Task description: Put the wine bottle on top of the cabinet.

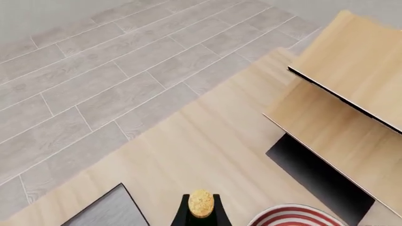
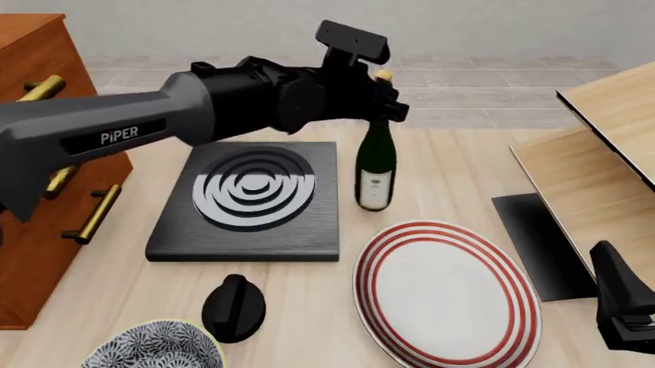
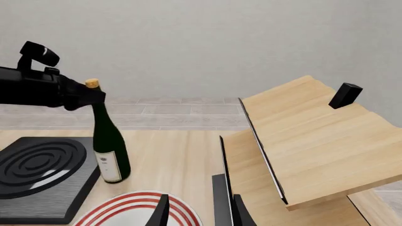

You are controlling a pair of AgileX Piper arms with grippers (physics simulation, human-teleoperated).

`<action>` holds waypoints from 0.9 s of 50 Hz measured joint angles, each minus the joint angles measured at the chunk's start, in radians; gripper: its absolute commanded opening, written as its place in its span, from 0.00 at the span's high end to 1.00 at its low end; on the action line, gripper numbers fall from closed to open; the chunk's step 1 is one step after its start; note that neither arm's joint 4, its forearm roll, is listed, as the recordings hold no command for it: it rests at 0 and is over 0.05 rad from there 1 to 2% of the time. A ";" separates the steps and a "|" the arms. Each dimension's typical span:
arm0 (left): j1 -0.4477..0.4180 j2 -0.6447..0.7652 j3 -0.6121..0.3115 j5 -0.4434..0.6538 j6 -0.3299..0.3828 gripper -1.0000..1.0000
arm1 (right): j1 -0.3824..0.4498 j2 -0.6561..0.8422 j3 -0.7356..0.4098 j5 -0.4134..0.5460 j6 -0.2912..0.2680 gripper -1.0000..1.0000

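Front view: the wine bottle point(image 2: 376, 165) stands upright in the middle of the frame, on the table point(image 2: 450, 176), just right of the black hob plate point(image 2: 248, 201) and above the red-striped plate point(image 2: 446, 292)
Left gripper: the left gripper point(image 2: 381, 98) is at the neck of the bottle, just under the cork point(image 2: 383, 75); its fingers are closed around the neck
Left wrist view: the cork point(image 1: 201, 203) shows at the lower edge of the frame, between two dark fingers point(image 1: 183, 212) that sit against it on both sides
Right gripper: the right gripper point(image 3: 197, 212) is low at the bottom of the right wrist view, its two fingers apart and nothing between them; in the front view it is at the lower right corner point(image 2: 622, 307)
Cabinet: the cabinet point(image 2: 31, 184) fills the left edge of the front view, well apart from the bottle, with brass handles point(image 2: 92, 215) on its front
Other things: a black knob point(image 2: 235, 307) and a patterned bowl point(image 2: 153, 349) lie at the lower left; pale wooden shelves point(image 2: 599, 153) stand at the right
Bottle base: if it touches the table or is a little lifted, I cannot tell
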 measured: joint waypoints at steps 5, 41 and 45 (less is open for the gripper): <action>-0.008 -0.027 0.010 -0.001 -0.001 1.00 | 0.000 0.000 0.000 0.000 0.000 0.00; -0.070 -0.229 0.138 -0.024 0.008 1.00 | 0.000 0.000 0.000 0.000 0.000 0.00; -0.075 -0.253 0.156 -0.028 0.010 1.00 | 0.000 0.000 0.000 0.000 0.000 0.00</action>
